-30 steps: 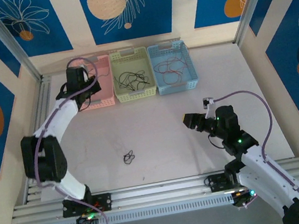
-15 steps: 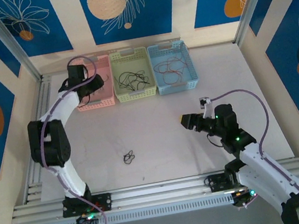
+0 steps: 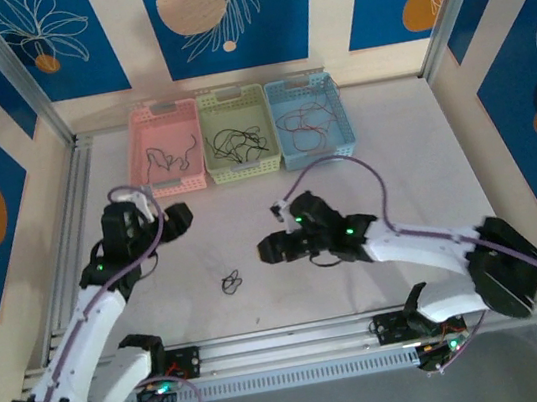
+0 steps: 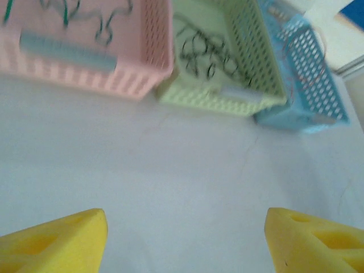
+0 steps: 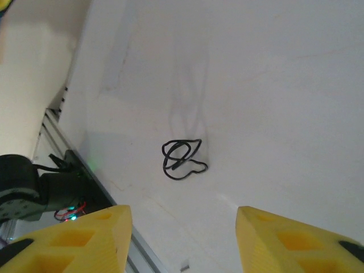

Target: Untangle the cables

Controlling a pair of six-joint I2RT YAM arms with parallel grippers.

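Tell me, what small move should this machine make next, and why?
Probably ease the right tool down and forward onto the small black cable loop. That tangle lies loose on the table, just ahead of the tool's open jaws, and nothing is held yet.

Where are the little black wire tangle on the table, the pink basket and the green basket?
black wire tangle [image 5: 181,158], right wrist view, middle of its loops
pink basket [image 3: 173,184], top view, near wall
green basket [image 3: 244,170], top view, near wall

Pink basket [image 3: 173,185], green basket [image 3: 244,171], blue basket [image 3: 319,157]
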